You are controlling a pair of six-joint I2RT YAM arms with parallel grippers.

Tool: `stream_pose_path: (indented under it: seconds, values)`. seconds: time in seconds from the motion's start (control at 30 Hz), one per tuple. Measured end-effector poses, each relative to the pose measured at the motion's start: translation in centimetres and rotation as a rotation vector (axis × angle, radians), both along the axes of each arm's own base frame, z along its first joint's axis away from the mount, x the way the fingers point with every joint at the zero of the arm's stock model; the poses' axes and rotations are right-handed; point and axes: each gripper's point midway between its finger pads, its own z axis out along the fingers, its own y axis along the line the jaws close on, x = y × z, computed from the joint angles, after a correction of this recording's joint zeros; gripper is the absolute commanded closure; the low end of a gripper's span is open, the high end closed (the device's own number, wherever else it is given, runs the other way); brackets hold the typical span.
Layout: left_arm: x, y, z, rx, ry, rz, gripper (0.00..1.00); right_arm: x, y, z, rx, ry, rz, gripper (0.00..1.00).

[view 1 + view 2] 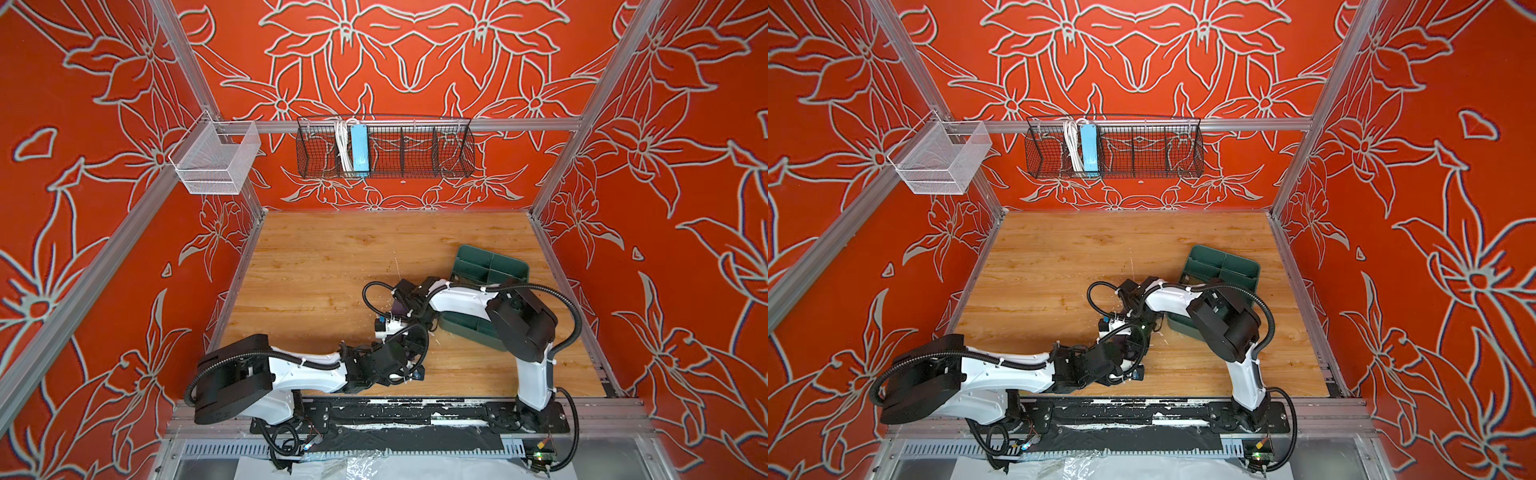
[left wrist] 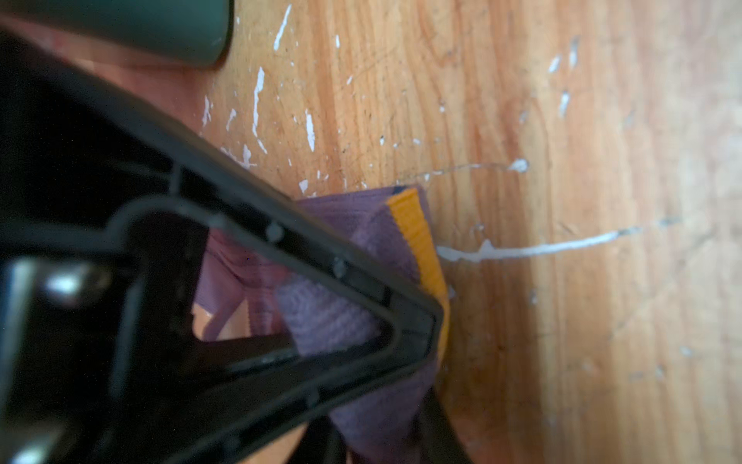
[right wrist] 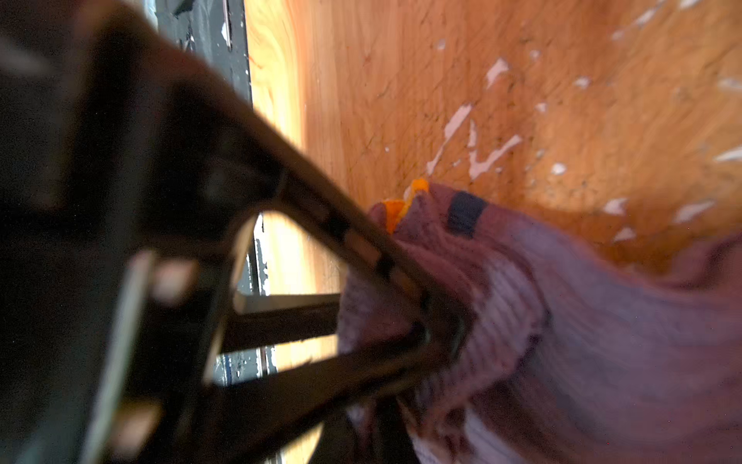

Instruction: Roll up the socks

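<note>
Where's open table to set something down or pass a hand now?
Free: the far strip of the table between back wall and arms, plus its left side. Smaller patch near the front, between the arms. Crowded: mid-right, where left gripper and right gripper both pinch the purple sock beside the tray.

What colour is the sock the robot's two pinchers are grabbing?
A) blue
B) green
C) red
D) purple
D: in the wrist views the left gripper and the right gripper each pinch the ribbed purple sock, which has an orange stripe at its edge.
</note>
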Motion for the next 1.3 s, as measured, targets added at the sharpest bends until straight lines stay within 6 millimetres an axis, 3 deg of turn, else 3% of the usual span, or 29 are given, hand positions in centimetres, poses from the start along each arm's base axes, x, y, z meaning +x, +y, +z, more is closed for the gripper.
stream_pose_path:
  seconds: [0.13, 0.23, 0.3, 0.4, 0.5, 0.63, 0.8, 0.9, 1.0, 1.13, 1.23, 1.3]
  values:
    - [-0.2, -0.1, 0.4, 0.014, 0.04, 0.015, 0.99, 0.2, -0.4, 0.3, 0.018, -0.038, -0.009, 1.0]
    - [-0.8, -0.6, 0.9, 0.015, 0.093, 0.009, 1.0, 0.4, -1.0, 0.9, 0.033, -0.114, -0.019, 0.74]
    - [-1.4, -0.8, 1.0, 0.023, 0.151, -0.004, 1.0, 0.8, -1.7, 1.5, 0.046, -0.194, -0.026, 0.63]
    - [-2.3, -0.7, 0.5, 0.052, 0.254, -0.007, 1.0, 1.6, -3.1, 2.9, 0.067, -0.334, -0.048, 0.56]
    - [-2.7, -0.8, -0.3, 0.076, 0.357, 0.006, 1.0, 2.8, -4.7, 4.7, 0.091, -0.51, -0.086, 0.55]
    - [-2.8, -1.9, 0.1, 0.057, 0.465, 0.01, 1.0, 5.5, -7.4, 8.0, 0.114, -0.805, -0.193, 0.52]
    - [-3.1, -2.3, 0.4, 0.052, 0.616, 0.032, 1.0, 9.6, -12.4, 14.4, 0.135, -1.262, -0.424, 0.44]
    - [-2.7, -2.0, 0.9, 0.038, 0.696, 0.07, 1.0, 10.0, -14.7, 19.0, 0.186, -1.458, -0.526, 0.46]
    - [-2.4, -1.8, 1.3, 0.013, 0.785, 0.105, 1.0, 8.6, -15.6, 22.2, 0.273, -1.55, -0.523, 0.47]
    - [-1.4, -2.0, 1.9, -0.019, 0.901, 0.156, 1.0, 6.3, -15.7, 22.2, 0.306, -1.571, -0.396, 0.47]
    - [-0.3, -2.4, 2.1, -0.046, 0.99, 0.199, 1.0, 4.6, -14.1, 19.1, 0.277, -1.534, -0.206, 0.46]
    - [0.3, -2.8, 2.2, -0.06, 1.045, 0.223, 1.0, 2.9, -12.5, 15.9, 0.249, -1.486, -0.034, 0.46]
